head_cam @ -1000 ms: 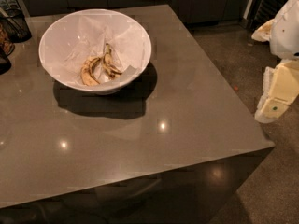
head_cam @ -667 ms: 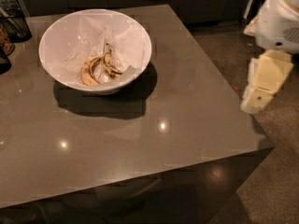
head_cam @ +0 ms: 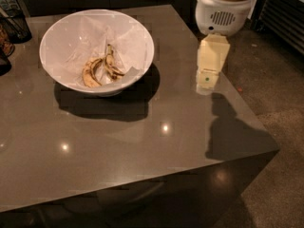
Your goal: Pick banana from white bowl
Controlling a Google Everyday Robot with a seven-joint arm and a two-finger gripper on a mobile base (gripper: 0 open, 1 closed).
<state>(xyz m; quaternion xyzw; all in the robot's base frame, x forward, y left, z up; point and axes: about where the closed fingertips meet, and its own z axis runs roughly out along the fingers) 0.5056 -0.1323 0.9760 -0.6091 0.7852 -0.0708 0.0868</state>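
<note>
Dimly, banana [head_cam: 112,66] in white bowl [head_cam: 145,42]; pincer [head_cam: 208,80] over table [head_cam: 142,146] edge, state untellable.

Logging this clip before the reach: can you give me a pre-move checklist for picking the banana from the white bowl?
1. The banana lies in the white bowl: ok.
2. The banana is uncovered by the paper lining: ok.
3. No yellower banana beside it: ok.
4. The end effector is above the bowl: not ok; it hangs over the table by its right edge.
5. The bowl stands wholly on the table: ok.
</note>
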